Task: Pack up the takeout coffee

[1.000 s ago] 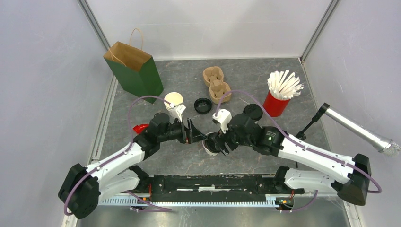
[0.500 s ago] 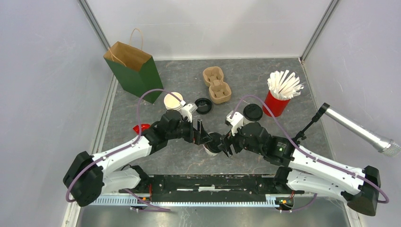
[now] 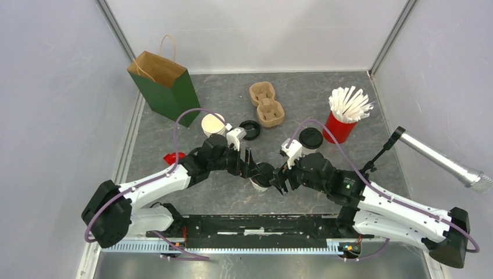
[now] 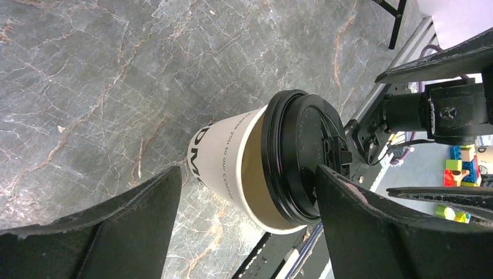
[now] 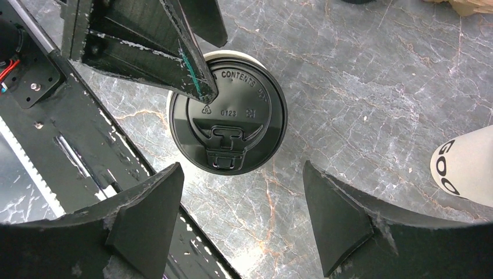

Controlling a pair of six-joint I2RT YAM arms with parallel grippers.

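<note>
Straddling the takeout coffee (image 4: 227, 160), left gripper (image 4: 245, 173) spread wide, right gripper (image 5: 239, 167) also spread, near lid (image 5: 232, 110).

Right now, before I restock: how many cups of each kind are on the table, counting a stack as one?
Lidded cups: 2
Lidless stack: 1
Red straw cup: 1
Total: 4

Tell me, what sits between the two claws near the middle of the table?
The takeout coffee, lidded and upright, stands between the left claw and the right claw, both open. The top view shows it best.
</note>
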